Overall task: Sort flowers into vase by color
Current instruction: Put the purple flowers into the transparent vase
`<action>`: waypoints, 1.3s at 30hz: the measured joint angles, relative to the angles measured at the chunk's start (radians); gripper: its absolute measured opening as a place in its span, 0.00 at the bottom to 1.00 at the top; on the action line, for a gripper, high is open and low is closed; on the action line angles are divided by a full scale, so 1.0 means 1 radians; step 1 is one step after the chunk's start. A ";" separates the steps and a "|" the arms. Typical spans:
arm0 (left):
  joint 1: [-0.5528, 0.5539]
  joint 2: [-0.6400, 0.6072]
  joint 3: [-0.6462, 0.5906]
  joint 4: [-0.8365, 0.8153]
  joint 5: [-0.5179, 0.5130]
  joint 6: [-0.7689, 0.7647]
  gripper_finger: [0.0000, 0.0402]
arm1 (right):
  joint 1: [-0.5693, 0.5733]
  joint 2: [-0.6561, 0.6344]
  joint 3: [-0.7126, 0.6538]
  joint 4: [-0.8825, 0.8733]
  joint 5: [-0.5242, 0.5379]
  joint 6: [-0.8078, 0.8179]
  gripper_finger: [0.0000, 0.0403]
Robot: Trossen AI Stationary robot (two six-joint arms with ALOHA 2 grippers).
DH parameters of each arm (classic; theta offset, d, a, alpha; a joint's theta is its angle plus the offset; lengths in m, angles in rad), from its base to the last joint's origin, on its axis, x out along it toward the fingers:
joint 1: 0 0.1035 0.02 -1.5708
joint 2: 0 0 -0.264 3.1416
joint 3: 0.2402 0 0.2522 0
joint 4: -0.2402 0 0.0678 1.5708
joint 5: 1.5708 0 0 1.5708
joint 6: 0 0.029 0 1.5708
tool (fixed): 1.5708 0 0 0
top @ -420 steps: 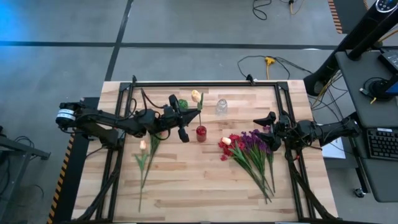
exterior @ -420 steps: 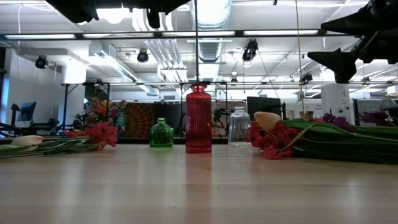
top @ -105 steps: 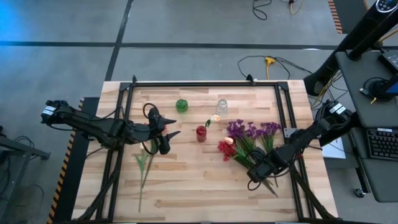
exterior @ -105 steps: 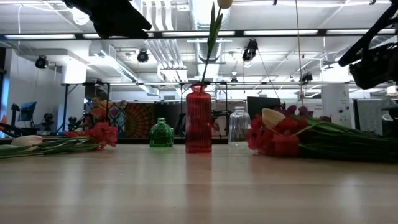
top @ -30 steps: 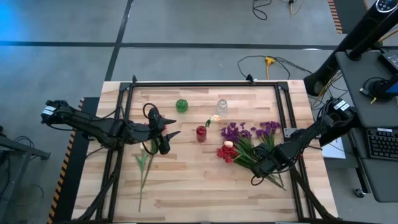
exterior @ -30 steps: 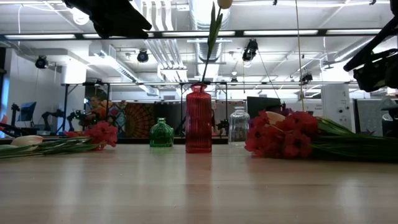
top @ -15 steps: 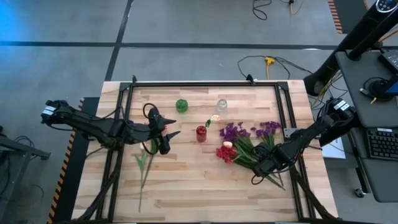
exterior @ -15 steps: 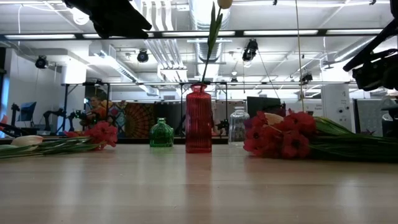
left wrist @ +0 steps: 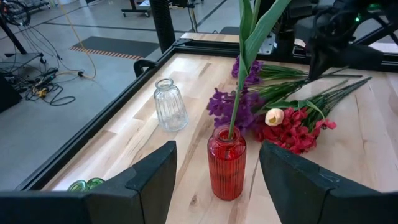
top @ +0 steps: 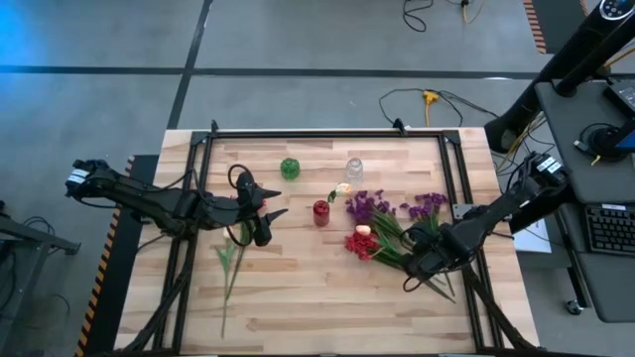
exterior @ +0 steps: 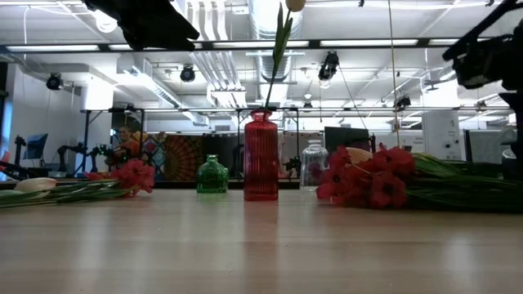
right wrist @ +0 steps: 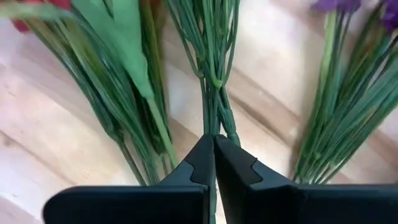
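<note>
While right gripper [right wrist: 214, 144] pinches green stem bundle [right wrist: 214, 81] low, near bench's right edge, for lifting flowers [top: 392, 230] whole, left gripper [top: 266, 220] waits part-open, empty, left of red vase [top: 320, 211] with cream tulip [top: 343, 187] at bench centre.

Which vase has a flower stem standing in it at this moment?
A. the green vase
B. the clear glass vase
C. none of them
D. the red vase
D: a green stem with a cream blossom rises from the red vase, while the clear glass vase and the green vase stand empty.
</note>
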 joint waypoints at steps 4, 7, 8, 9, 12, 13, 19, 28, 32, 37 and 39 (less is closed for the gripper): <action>0.000 0.000 0.000 0.000 0.000 0.000 0.53 | 0.029 -0.094 0.000 0.002 0.147 0.023 0.02; 0.000 0.000 0.000 0.000 0.000 0.000 0.53 | 0.048 -0.164 0.000 0.003 0.207 0.034 0.02; 0.000 0.000 0.000 -0.001 0.000 0.000 0.53 | 0.051 -0.184 -0.002 0.002 0.208 0.036 0.02; 0.000 0.000 0.000 -0.001 0.000 0.000 0.53 | 0.052 -0.196 -0.005 0.002 0.207 0.036 0.02; 0.000 0.000 0.000 -0.001 0.000 0.000 0.53 | 0.052 -0.201 -0.016 -0.001 0.192 0.035 0.02; 0.000 0.000 0.000 -0.001 0.000 0.000 0.53 | 0.052 -0.195 -0.019 -0.003 0.184 0.030 0.02; 0.000 0.000 0.000 0.000 0.000 0.000 0.53 | 0.038 -0.115 -0.044 -0.006 0.115 -0.070 0.03; 0.000 0.000 0.000 0.000 0.000 0.015 0.53 | -0.037 0.040 -0.045 0.024 -0.027 -0.419 0.19; 0.000 0.000 0.000 0.000 0.000 0.015 0.53 | -0.046 0.084 -0.045 0.031 -0.050 -0.572 0.26; 0.000 0.000 0.000 0.000 0.000 0.018 0.53 | -0.088 0.113 -0.045 0.036 -0.051 -0.603 0.29; 0.000 0.000 0.000 0.000 0.000 0.029 0.53 | -0.108 0.124 -0.045 0.041 -0.056 -0.627 0.29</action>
